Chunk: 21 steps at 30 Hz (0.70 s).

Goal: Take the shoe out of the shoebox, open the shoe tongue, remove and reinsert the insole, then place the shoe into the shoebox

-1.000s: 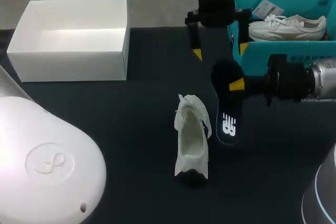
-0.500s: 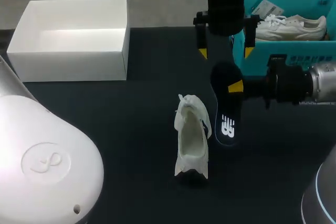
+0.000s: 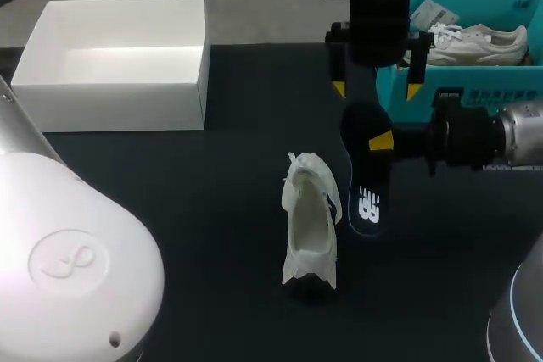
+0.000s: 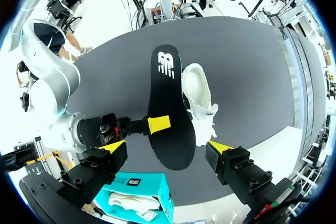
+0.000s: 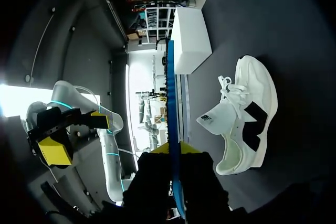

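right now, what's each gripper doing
left gripper: open, holding nothing
right gripper: shut on the insole

Teal box (image 3: pixel 492 79) cut by head view's edge; rt wrist view: insole (image 5: pixel 171 103) edge-on, faces hidden.

Head camera looks down; both wrist cameras share the shoe (image 4: pixel 199 98).
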{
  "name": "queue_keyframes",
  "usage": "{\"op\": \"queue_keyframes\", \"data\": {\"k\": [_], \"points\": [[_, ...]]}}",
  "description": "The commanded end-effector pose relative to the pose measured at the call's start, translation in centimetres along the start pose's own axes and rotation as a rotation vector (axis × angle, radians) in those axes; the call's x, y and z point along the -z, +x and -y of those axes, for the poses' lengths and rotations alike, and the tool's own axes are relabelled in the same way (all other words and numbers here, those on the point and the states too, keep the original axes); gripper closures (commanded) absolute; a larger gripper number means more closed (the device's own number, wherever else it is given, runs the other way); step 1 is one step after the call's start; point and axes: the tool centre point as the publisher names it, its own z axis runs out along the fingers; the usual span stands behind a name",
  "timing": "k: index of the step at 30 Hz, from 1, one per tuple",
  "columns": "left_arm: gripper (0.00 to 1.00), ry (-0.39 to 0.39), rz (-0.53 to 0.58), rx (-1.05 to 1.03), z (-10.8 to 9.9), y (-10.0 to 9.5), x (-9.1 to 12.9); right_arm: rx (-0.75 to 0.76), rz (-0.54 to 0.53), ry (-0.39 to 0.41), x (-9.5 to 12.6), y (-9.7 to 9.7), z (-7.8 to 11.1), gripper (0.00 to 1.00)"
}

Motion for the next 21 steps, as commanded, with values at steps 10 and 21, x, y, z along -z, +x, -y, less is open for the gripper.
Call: {"op": "queue_keyframes", "data": {"k": [10, 21], "points": [[0.0, -0.008, 0.0, 0.008, 0.3, 0.22, 0.15, 0.002, 0.0, 0.003, 0.09, -0.08, -0.07, 1.0], [0.0, -0.008, 0.0, 0.008, 0.3, 0.22, 0.15, 0.001, 0.002, -0.004, 0.43, -0.18, -0.1, 1.0]]}}
